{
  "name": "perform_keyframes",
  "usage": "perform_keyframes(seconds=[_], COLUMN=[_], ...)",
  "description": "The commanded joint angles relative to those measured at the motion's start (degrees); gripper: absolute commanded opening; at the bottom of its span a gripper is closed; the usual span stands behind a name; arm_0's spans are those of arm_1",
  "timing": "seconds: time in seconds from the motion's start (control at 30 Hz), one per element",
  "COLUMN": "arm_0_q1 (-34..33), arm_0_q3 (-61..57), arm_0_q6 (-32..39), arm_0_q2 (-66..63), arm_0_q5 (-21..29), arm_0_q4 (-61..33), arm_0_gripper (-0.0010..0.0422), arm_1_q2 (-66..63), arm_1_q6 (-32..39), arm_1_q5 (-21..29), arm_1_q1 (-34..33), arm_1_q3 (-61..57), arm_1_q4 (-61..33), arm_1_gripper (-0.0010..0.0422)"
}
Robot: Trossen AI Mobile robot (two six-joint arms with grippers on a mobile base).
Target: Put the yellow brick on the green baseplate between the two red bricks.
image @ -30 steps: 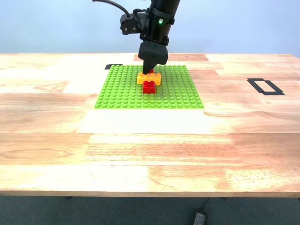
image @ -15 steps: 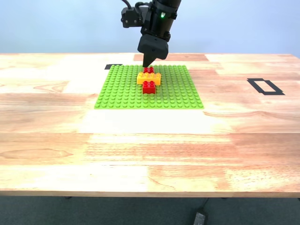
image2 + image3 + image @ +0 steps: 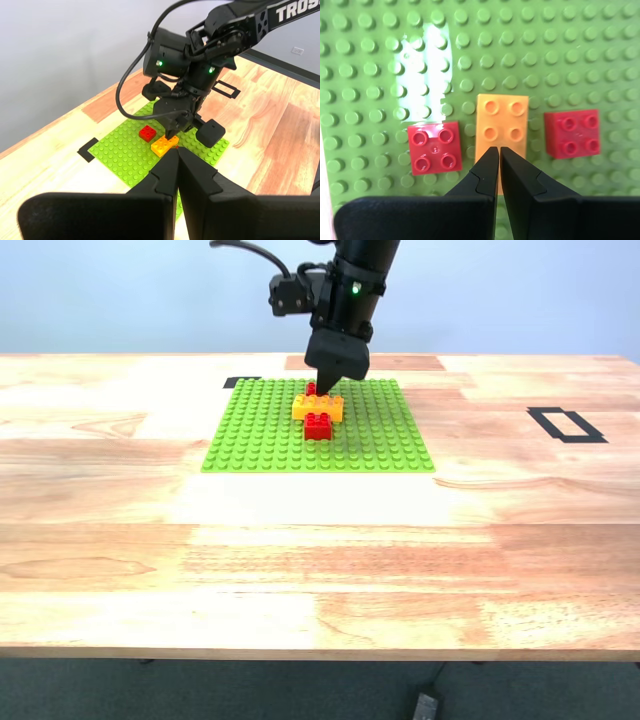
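The yellow brick [image 3: 502, 129] sits on the green baseplate [image 3: 600, 60] between the two red bricks; the first red brick [image 3: 434, 147] is on one side and the second red brick [image 3: 571, 133] is on the other; in the second wrist view a narrow strip of green studs shows between the yellow brick and each red one, so they are near but not touching. In the exterior view the yellow brick [image 3: 318, 407] lies across the middle of the green baseplate [image 3: 250, 440], with one red brick [image 3: 319, 426] in front of it and the other one mostly hidden behind it.

My second hand [image 3: 499, 152] hangs just above the yellow brick, its two fingers pressed together and holding nothing; in the exterior view its tip [image 3: 328, 387] is over the far edge of the bricks. My first hand [image 3: 177, 155] is away from the plate and looks at it from a distance; its fingers are also pressed together and empty.

Around the bricks the baseplate is free on all sides, with many rows of bare studs up to each edge. The baseplate lies flat on the wooden bench [image 3: 320, 560]; a black tape rectangle [image 3: 566, 425] is on the bench at the exterior view's right, well apart from the plate, and a small black tape mark [image 3: 241, 382] is at the plate's far corner.
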Motion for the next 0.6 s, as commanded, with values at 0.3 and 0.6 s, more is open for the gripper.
perform_keyframes(seconds=[0.3, 0.6], arm_0_q1=[0.02, 0.02], arm_0_q3=[0.02, 0.02], arm_0_q6=[-0.04, -0.04], arm_0_q2=[0.07, 0.02], arm_0_q5=[-0.02, 0.00], arm_0_q4=[-0.02, 0.02], arm_0_gripper=[0.0000, 0.0000], arm_1_q2=[-0.09, 1.97], arm_1_q6=[-0.13, -0.96], arm_1_q5=[-0.15, -0.11], arm_1_q1=[0.15, 0.15], arm_1_q3=[-0.59, -0.50], arm_1_q4=[1.57, 2.14], arm_1_gripper=[0.0005, 0.0005])
